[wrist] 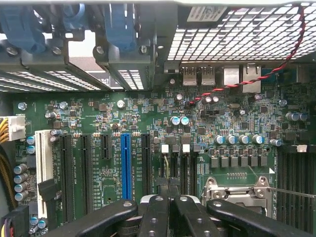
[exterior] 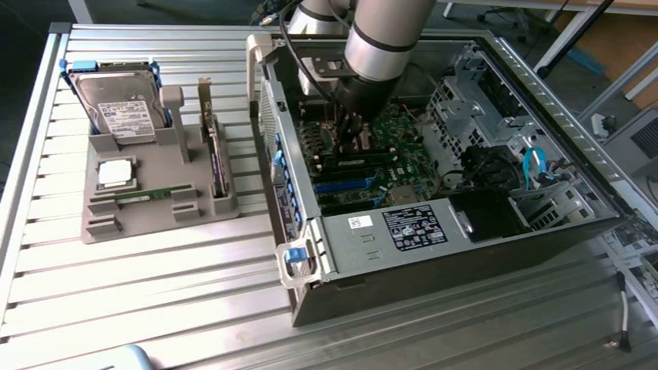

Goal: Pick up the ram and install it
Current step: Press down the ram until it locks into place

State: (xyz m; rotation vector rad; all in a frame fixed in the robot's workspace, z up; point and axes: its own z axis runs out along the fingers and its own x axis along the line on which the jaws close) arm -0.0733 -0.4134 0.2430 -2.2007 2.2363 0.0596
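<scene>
Lies flat on the gray holder [exterior: 154, 225] beside the computer case [exterior: 340, 266]: ram [exterior: 152, 193], long axis aimed caseward. Inside the case, fingers [wrist: 155, 212] pressed shut.

Lab: slatted aluminium bench [exterior: 154, 270], office chair [exterior: 504, 14]

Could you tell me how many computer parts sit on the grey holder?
4: hard drive at the far end, processor chip in the middle, ram stick nearest, expansion card upright beside the computer case. None seems hidden.
</scene>
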